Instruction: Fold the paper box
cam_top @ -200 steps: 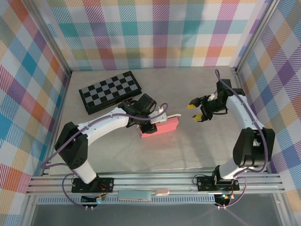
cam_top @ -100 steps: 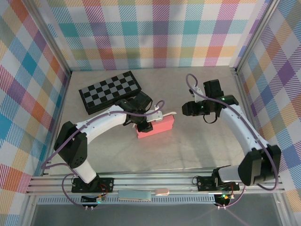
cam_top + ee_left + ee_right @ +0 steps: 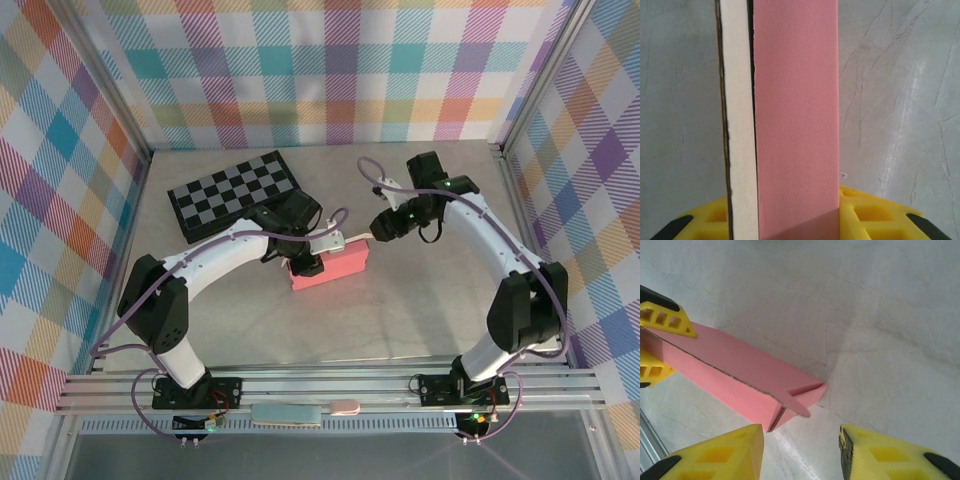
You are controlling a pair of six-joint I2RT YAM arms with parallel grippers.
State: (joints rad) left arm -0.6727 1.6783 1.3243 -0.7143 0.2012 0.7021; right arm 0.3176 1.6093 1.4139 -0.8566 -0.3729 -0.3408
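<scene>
Inside the left tool (image 3: 303, 265), clamped, lies the paper box (image 3: 337, 268); right tool (image 3: 800, 437) open beside.

Overhead view. My left gripper (image 3: 303, 262) meets the nine o'clock end of the paper box (image 3: 338, 268), which is pink and partly folded, held up near the middle of the table (image 3: 400, 320). My right gripper (image 3: 381, 228) hovers just off the box's two o'clock corner. The checkered board (image 3: 235, 195) lies toward ten o'clock of the box, apart from it
</scene>
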